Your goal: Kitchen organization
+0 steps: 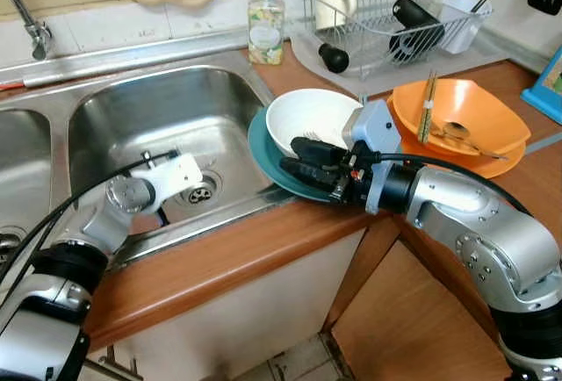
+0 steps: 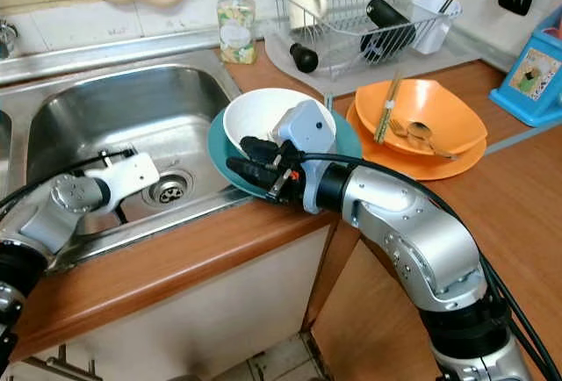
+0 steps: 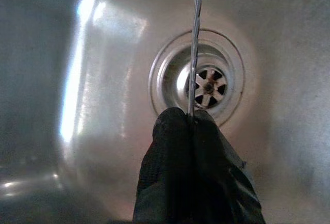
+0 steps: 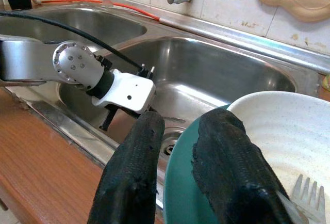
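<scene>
Right end effector (image 1: pixel 299 160), fingers apart, is hovering over the teal plate, beside the white ceramic bowl (image 1: pixel 307 118); stack probably heavy, slippery, breakable. Left end effector (image 3: pixel 192 126) is pinching a thin metal rod (image 3: pixel 195 43).

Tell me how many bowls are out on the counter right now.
2: a white bowl sitting on the teal plate beside the sink, and an orange bowl right of it holding chopsticks and a spoon.

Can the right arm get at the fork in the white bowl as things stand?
Probably yes. The right end effector hovers over the teal plate, beside the white bowl. The fork lies inside, nothing covering it.
</scene>
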Motion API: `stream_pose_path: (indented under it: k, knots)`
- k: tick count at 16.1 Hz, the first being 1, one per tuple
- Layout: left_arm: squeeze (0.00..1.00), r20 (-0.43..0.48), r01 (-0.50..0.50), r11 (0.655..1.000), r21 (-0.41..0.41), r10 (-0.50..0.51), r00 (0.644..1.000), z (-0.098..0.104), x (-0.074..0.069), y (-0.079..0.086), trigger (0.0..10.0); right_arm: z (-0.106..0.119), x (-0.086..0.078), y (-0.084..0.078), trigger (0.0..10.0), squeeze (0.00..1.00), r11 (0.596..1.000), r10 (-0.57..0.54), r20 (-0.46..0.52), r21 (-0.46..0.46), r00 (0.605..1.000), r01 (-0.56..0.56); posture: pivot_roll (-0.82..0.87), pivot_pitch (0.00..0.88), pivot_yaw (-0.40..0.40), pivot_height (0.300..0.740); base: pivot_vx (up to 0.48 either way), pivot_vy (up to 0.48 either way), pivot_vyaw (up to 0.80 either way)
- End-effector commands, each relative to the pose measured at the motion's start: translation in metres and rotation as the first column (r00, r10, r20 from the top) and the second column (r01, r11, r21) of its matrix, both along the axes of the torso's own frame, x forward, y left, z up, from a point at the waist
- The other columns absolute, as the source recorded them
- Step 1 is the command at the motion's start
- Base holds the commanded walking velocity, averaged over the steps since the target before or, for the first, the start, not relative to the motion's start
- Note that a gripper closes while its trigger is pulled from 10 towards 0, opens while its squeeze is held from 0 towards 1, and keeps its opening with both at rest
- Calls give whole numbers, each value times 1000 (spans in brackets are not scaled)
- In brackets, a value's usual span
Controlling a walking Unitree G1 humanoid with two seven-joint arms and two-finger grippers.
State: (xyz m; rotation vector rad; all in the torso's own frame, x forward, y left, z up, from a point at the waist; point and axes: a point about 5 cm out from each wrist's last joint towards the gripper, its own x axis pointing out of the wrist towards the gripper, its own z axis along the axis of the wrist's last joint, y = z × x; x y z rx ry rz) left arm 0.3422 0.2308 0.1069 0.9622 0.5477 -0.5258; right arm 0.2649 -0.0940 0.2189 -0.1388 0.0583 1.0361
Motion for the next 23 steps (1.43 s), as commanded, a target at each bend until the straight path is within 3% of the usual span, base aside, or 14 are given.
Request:
stream_pose_path:
  k: [1, 6, 8, 9, 10, 11, 13, 15, 17, 18, 19, 21, 22, 23]
  knots:
    - [1000, 7, 4, 1000, -24, -3, 1000, 9, 6, -3, 10000, 3, -2, 0, 10000, 0, 1000, 12, 20, -12, 1000, -12, -134, 0, 24, 740, 0, 0, 0]
    - [1000, -19, -14, 998, -67, 12, 1000, 3, 3, -4, 10000, 8, 2, -6, 10000, 0, 999, -45, 31, 14, 999, 45, -134, 0, 21, 740, 0, 0, 0]
    - [1000, 72, -40, 988, -147, 51, 996, 10, 5, -4, 10000, 20, 14, -26, 10000, 0, 983, -169, 63, 80, 984, 164, -136, 0, 23, 740, 0, 0, 0]
    - [129, 127, -49, 975, -214, 78, 989, 16, 6, -4, 10000, 22, 17, -35, 10000, 0, 973, -219, 70, 97, 973, 211, -133, 0, 22, 740, 0, 0, 0]
    - [0, 168, -54, 959, -278, 104, 980, 21, 6, -6, 10000, 22, 19, -42, 10000, 557, 965, -249, 68, 103, 966, 241, -133, 0, 22, 740, 0, 0, 0]
    - [0, 218, -34, 936, -351, 117, 969, 29, 5, -8, 10000, 21, 21, -51, 10000, 1000, 954, -285, 61, 112, 957, 277, -130, 0, 23, 740, 0, 0, 0]
    - [0, 281, 35, 852, -522, 133, 950, 41, -3, -15, 10000, 20, 22, -64, 10000, 1000, 932, -343, 46, 141, 938, 334, -129, 0, 21, 740, 0, 0, 0]
    - [0, 285, 106, 791, -603, 90, 954, 47, -14, -20, 10000, 16, 20, -71, 10000, 1000, 925, -358, 38, 149, 933, 349, -125, 0, 19, 740, 0, 0, 0]
    - [0, 286, 201, 684, -701, 12, 958, 57, -33, -31, 10000, 12, 15, -75, 10000, 1000, 921, -358, 23, 174, 934, 348, -127, 0, 22, 740, 0, 0, 0]
    - [867, 287, 225, 651, -725, -12, 958, 60, -40, -35, 10000, 11, 15, -77, 10000, 1000, 917, -364, 18, 184, 931, 354, -127, 0, 22, 740, 0, 0, 0]
    - [1000, 281, 246, 621, -744, -43, 959, 63, -48, -39, 10000, 9, 14, -79, 10000, 1000, 914, -366, 10, 192, 930, 358, -129, 0, 23, 740, 0, 0, 0]
    - [1000, 289, 277, 601, -750, -78, 954, 67, -58, -43, 10000, 6, 10, -78, 10000, 1000, 924, -341, 7, 188, 940, 333, -128, 0, 23, 740, 0, 0, 0]
    - [776, 293, 293, 592, -751, -99, 951, 70, -64, -46, 10000, 5, 7, -76, 10000, 1000, 931, -326, 8, 178, 945, 319, -127, 0, 22, 740, 0, 0, 0]
    - [165, 289, 301, 581, -756, -116, 950, 71, -68, -48, 10000, 4, 5, -75, 10000, 1000, 935, -317, 8, 170, 948, 311, -127, 0, 22, 740, 0, 0, 0]
